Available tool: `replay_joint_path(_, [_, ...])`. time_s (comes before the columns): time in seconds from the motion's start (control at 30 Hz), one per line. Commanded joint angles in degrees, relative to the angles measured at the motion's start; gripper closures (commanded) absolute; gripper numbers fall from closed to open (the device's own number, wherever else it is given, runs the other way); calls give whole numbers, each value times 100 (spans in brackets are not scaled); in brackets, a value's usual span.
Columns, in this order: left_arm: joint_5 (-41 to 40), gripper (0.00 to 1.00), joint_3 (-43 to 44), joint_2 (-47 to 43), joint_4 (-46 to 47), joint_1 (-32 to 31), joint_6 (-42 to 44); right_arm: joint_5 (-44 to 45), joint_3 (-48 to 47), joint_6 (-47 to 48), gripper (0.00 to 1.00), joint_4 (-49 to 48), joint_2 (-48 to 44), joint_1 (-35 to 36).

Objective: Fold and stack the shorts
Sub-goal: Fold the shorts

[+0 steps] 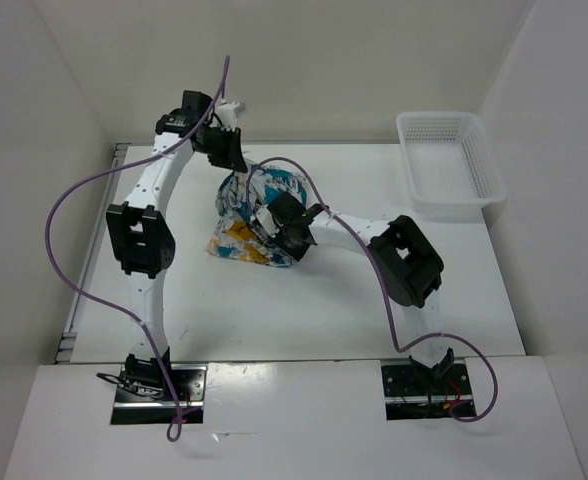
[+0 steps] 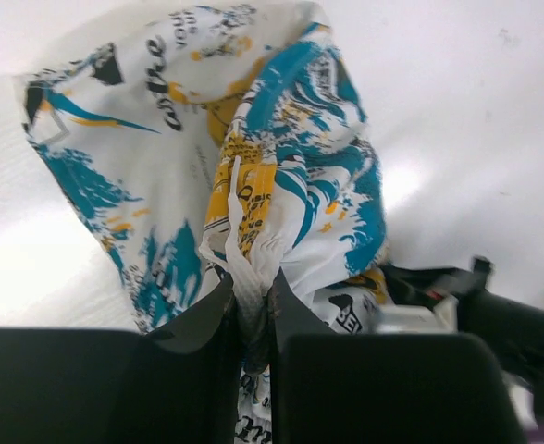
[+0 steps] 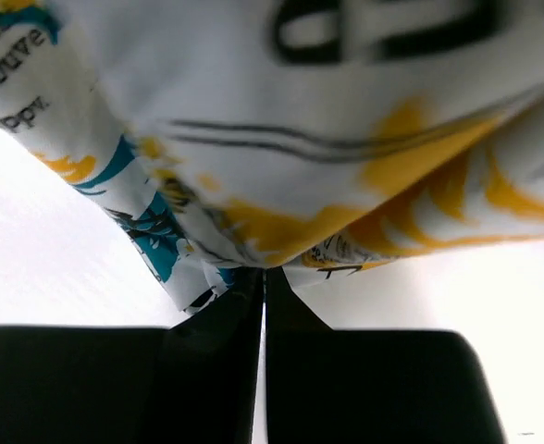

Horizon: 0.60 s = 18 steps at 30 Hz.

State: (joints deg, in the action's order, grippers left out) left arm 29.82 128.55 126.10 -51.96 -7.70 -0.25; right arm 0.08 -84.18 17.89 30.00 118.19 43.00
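Observation:
The shorts (image 1: 254, 205), white with teal, yellow-orange and black print, hang bunched between my two grippers over the middle of the table. My left gripper (image 1: 231, 160) is shut on a bunched white fold at the far upper edge; the fabric (image 2: 281, 176) hangs from its tips (image 2: 252, 294). My right gripper (image 1: 272, 222) is shut on the near lower edge; the cloth (image 3: 281, 139) fills the view just above its closed tips (image 3: 263, 273). The lower left corner of the shorts (image 1: 226, 247) rests on the table.
A white plastic mesh basket (image 1: 452, 165) stands at the back right of the white table (image 1: 304, 310). White walls close in the left, back and right sides. The right arm's body (image 2: 494, 319) shows close beside the shorts in the left wrist view.

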Motion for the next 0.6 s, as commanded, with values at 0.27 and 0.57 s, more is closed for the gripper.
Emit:
replay_joint_path(0.27, [-1092,76,-233,907,634,59,25,-33,236,469,43,-214,-1007,41])
replay_joint_path(0.57, [-1093,67,-690,828,1083,111,25,-1694,-35,-266,31,-1082,-2188,-1152])
